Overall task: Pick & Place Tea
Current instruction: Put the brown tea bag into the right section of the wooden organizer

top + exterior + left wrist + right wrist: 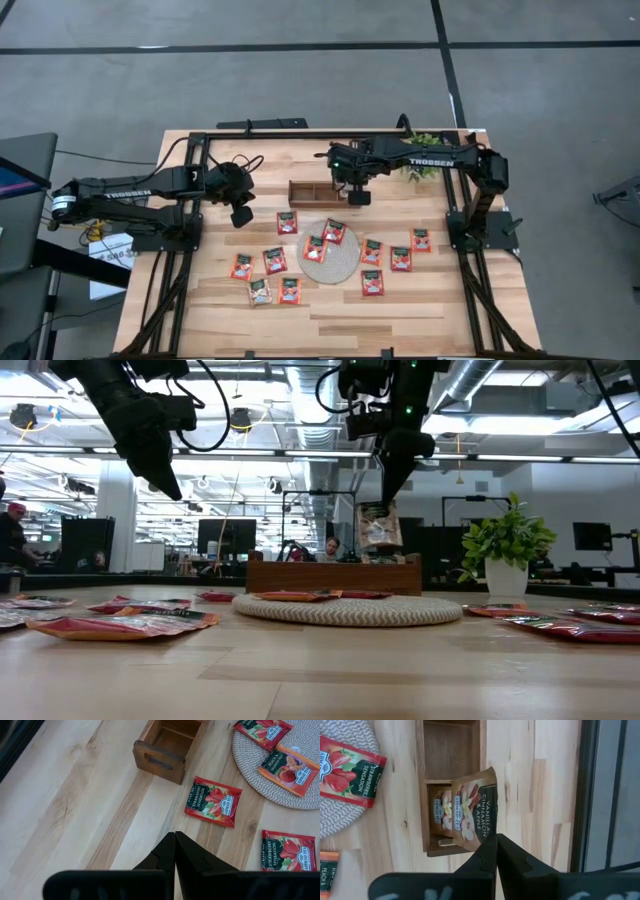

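– How many tea sachets (275, 260) are you counting on the table?
– I am counting eleven lying flat: two are resting on the mat (345, 262), nine on the bare wood.
– Are you seeing any more?
– Yes, two. One vanilla sachet (479, 807) is hanging in the right gripper (496, 837), and one pale sachet (441, 810) is standing in the tray (420, 795).
– And the rest?
– I am seeing one mat, one tray, one plant (425, 170), and two arms: the left arm (130, 190) and the right arm (430, 155).

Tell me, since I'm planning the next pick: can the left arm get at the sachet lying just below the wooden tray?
Probably yes. The left tool hangs shut, empty, just left of that sachet, which lies flat and apart from the wooden tray, nothing covering it. The right tool is busy over the tray's far end.
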You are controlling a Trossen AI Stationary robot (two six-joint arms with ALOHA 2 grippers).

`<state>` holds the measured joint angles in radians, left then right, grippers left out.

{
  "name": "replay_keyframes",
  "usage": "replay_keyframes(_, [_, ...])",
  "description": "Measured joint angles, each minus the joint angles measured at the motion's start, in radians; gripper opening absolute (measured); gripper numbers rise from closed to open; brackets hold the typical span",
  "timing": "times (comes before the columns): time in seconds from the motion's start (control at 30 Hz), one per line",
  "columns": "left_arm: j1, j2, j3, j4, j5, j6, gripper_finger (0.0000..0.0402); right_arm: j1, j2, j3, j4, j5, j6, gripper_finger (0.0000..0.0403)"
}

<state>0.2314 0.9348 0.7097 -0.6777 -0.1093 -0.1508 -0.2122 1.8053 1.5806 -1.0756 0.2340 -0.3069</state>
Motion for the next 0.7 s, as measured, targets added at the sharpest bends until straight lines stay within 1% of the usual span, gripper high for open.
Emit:
replay_keyframes(0.3, [0.0, 0.0, 0.0, 0.0, 0.0, 0.0, 0.0, 0.0, 0.0, -0.005, 0.007, 0.001, 0.029, 0.0])
replay_keyframes(0.57, [0.0, 0.0, 0.0, 0.0, 0.0, 0.0, 0.0, 0.008, 0.0, -0.12, 0.057, 0.001, 0.068, 0.0])
replay_keyframes(0.7, [0.0, 0.0, 0.0, 0.0, 0.0, 0.0, 0.0, 0.009, 0.0, -0.131, 0.08, 0.001, 0.071, 0.0])
